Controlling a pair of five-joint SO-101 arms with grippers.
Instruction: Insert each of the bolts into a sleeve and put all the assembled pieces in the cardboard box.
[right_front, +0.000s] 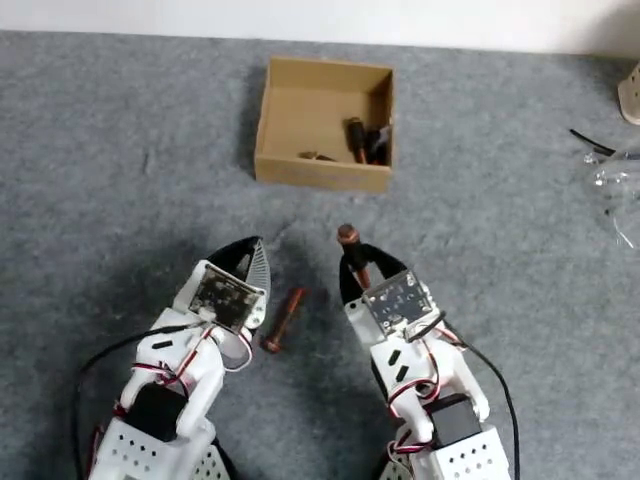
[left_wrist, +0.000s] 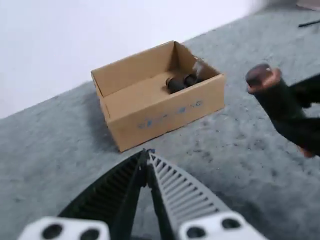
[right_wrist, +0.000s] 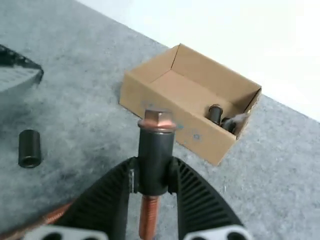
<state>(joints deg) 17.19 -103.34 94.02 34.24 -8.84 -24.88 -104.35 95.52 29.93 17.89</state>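
A: How much is done?

B: Some of it. A few finished pieces (right_front: 358, 138) lie in the cardboard box (right_front: 322, 172), but I can't count them. One more is ready. The right gripper (right_wrist: 152, 175) squeezes tight on a black sleeve (right_wrist: 155, 145) with a bolt (right_wrist: 156, 120) pushed through it.

A: What is left?

B: That piece has to go in the box, which sits ahead of the gripper, well apart. A loose bolt (right_front: 284, 318) lies on the grey carpet (right_front: 120, 200) between the two grippers. A spare sleeve (right_wrist: 29, 148) lies off to the right gripper's left.

A: And the arms?

B: The right one holds its piece up off the carpet, head end toward the box. The left gripper (left_wrist: 146, 155) is pinched closed with nothing in it, just beside the loose bolt, and it faces the box too.
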